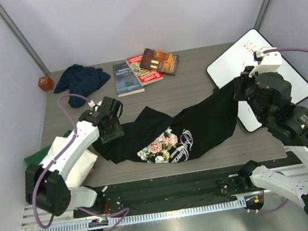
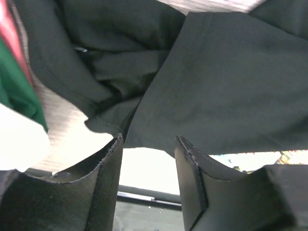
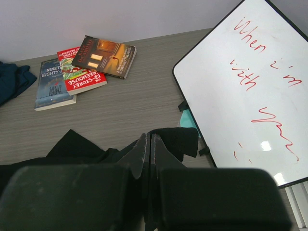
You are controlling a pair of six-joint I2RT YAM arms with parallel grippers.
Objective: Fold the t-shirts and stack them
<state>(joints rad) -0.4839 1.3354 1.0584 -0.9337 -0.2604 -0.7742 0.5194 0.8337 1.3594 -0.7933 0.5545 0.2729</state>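
Note:
The black t-shirt [image 1: 179,135] with rose print and white lettering lies stretched across the table's middle. My right gripper [image 1: 241,87] is shut on its right end and lifts it off the table; in the right wrist view the cloth [image 3: 178,139] is pinched between the shut fingers [image 3: 142,149]. My left gripper [image 1: 111,127] is open over the shirt's left end; in the left wrist view its fingers [image 2: 108,163] stand apart just before the black cloth [image 2: 216,86], gripping nothing. A navy shirt [image 1: 81,77] lies crumpled at the back left. Folded white [image 1: 71,159] and green [image 1: 34,158] shirts lie at the left edge.
Three books [image 1: 144,68] lie at the back middle. A whiteboard [image 1: 262,66] with red writing lies at the right, a teal mat corner [image 3: 186,120] under it. A small red object [image 1: 44,82] sits in the back left corner.

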